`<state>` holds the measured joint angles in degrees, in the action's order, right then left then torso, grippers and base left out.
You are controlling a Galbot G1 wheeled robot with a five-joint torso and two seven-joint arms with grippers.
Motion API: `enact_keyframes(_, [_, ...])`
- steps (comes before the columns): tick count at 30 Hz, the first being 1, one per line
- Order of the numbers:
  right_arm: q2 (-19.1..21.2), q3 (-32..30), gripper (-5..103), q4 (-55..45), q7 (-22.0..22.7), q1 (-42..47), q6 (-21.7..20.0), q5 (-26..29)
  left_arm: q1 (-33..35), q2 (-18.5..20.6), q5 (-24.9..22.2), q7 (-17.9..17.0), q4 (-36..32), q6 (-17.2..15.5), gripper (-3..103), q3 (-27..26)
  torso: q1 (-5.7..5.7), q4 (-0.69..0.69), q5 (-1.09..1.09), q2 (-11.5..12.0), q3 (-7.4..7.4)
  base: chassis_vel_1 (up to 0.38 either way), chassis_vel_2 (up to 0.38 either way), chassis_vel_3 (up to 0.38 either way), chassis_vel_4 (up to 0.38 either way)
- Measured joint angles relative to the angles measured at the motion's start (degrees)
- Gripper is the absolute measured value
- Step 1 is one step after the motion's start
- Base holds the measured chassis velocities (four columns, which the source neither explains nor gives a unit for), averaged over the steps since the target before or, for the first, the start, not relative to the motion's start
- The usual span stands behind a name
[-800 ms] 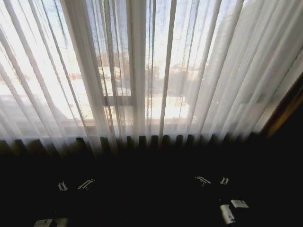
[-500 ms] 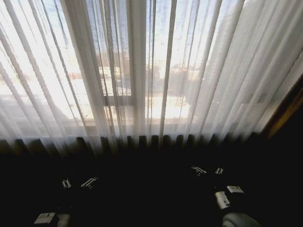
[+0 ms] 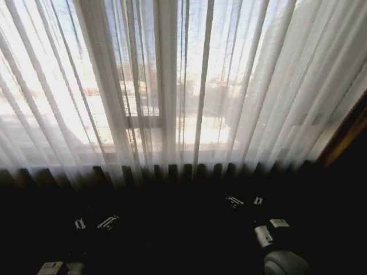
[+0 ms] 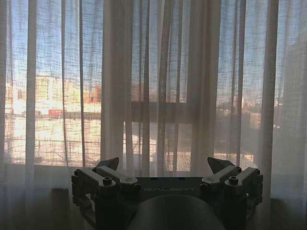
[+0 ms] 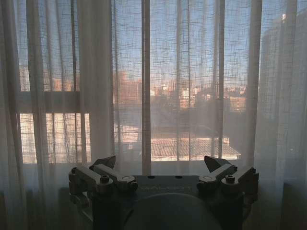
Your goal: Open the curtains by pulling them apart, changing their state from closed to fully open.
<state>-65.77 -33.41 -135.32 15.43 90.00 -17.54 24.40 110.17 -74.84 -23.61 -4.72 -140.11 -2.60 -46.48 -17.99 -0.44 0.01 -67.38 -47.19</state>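
Observation:
The curtains hang closed across the bright window. The left panel and the right panel meet near the middle, both sheer white with long pleats. Low in the dark below the hem, my left gripper sits at the left and my right gripper at the right, a bit closer to the fabric. In the left wrist view the left gripper stands open facing the curtains, apart from them. The right gripper is open too, with the curtains ahead and nothing between its fingers.
A dark window frame bar shows through the fabric at mid height. A brown wooden edge slants at the far right. Below the curtain hem lies a dark band where the arms sit.
My right gripper has moved up and slightly left, closer to the curtain hem. The left gripper shifted a little and is still moving. The curtains hang as before.

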Motion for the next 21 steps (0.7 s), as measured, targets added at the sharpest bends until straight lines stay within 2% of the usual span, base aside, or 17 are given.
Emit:
enact_keyframes(3, [0.11,0.21,100,0.37,0.0,-0.42,0.0,0.01,-0.29,0.75,-1.54,0.58,1.57,1.2,100,-2.21,0.0,0.0,-0.01,0.0,0.0,0.0,0.0,0.0,0.0])
enact_keyframes(6, [0.15,0.29,100,0.9,-0.01,-0.58,-0.05,-0.04,0.16,1.57,-4.22,2.92,3.26,2.36,100,-6.6,0.0,0.0,0.0,0.0,0.0,0.0,0.0,0.0,0.0])
enact_keyframes(9, [0.25,0.3,100,1.02,-0.01,-0.7,-0.14,-0.08,0.94,1.6,-5.35,3.75,3.49,2.94,100,-7.98,0.0,0.0,0.0,0.0,0.0,0.0,0.0,0.0,0.0])
enact_keyframes(21, [0.58,0.44,100,0.57,-0.07,-0.39,-0.65,-0.33,3.32,-0.79,-6.62,4.92,1.13,1.93,100,-8.32,0.0,0.0,0.0,0.0,0.0,0.0,0.0,0.0,0.0])
